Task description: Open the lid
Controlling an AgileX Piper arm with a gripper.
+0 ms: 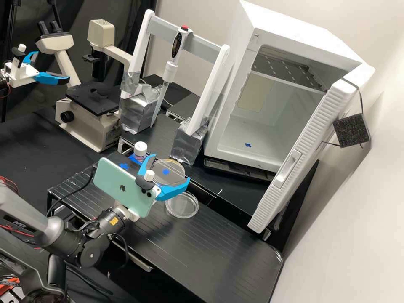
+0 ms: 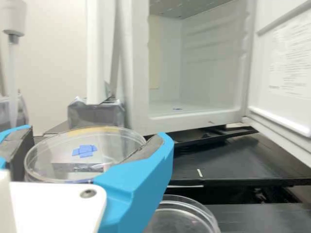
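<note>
Largest is the white box-shaped cabinet (image 1: 229, 134), its ribbed door (image 1: 303, 155) hanging open; in the high view it stands beyond and right of the round, clear plastic dish with a blue patch (image 1: 156, 179). The long black platform with a ribbed top (image 1: 235, 256) extends nearer than that dish and to its right. The cream and black microscope (image 1: 101, 130) is well back on the dish's left. The white-and-grey frame on silver-wrapped blocks (image 1: 210, 90) rises behind the dish, holding the white pipette with a red button (image 1: 170, 69).

The pale green phone (image 1: 118, 185), mounted on the arm, is near the dish, on its left. The white gripper with two bright blue fingers (image 1: 171, 168) is at the dish, its fingers closed on it, one to either side, holding it; whether its lid is seated cannot be told. A second shallow, clear round dish (image 1: 182, 205) lies nearer and slightly right of it. Smallest, the white-capped small bottle (image 1: 140, 148) stands just left of the patched dish.
</note>
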